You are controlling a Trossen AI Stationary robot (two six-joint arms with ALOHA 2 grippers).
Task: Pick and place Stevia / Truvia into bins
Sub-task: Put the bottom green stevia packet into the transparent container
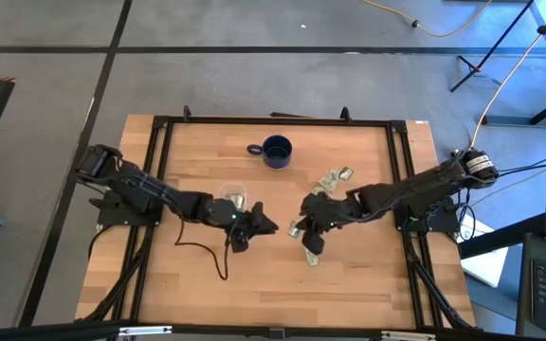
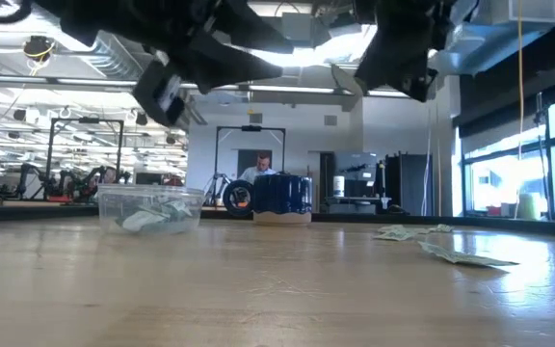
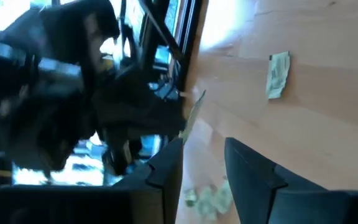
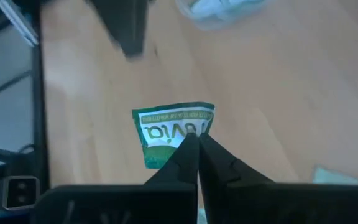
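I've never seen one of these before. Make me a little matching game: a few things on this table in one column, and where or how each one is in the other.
Things:
1. blue mug
2. clear tub
3. right gripper
4. left gripper

States:
a. pinching a Truvia sachet
b. open, holding nothing
c. holds a few sachets
d. stands at the table's far edge

Pairs: 1-d, 2-c, 3-a, 4-b

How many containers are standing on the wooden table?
2. A small clear shallow plastic tub, with pale sachets inside, sits near the left hand; a dark blue mug with a handle stands apart from it. None seems hidden.
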